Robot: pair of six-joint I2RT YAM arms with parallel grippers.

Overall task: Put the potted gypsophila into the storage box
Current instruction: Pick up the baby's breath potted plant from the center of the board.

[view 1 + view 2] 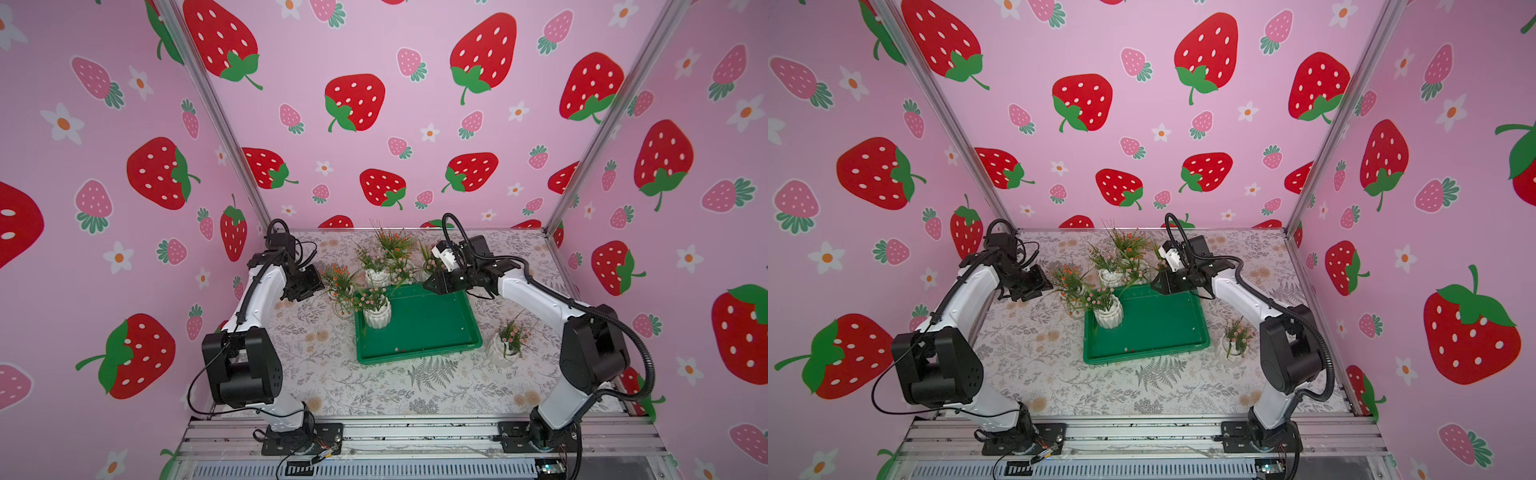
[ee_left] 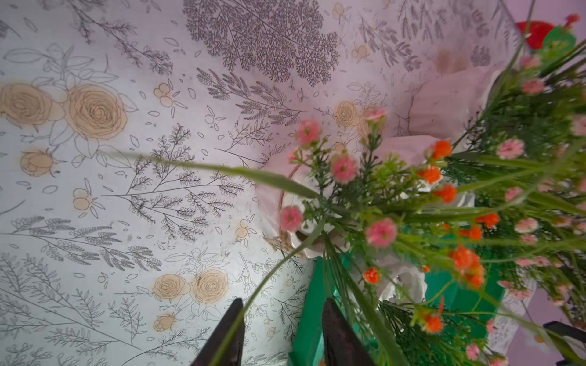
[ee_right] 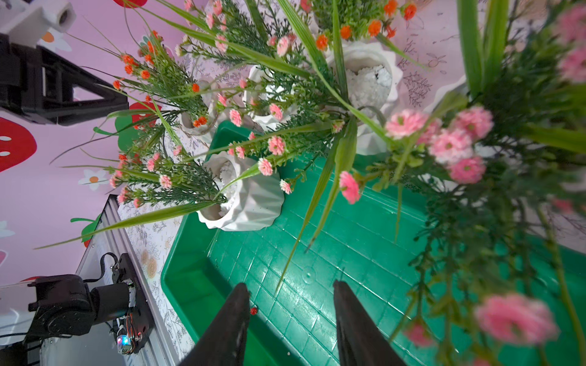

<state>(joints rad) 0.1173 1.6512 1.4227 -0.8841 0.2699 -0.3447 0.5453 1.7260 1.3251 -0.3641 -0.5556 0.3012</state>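
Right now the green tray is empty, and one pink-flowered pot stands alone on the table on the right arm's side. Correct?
Not empty: both top views show one white pot standing in the storage box by its left edge. The lone pot is as you say.

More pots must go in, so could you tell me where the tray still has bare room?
Bare: the tray middle, near and right sides, beside the pot at its left rim. Crowded: the pot cluster beyond the far rim, by the right gripper.
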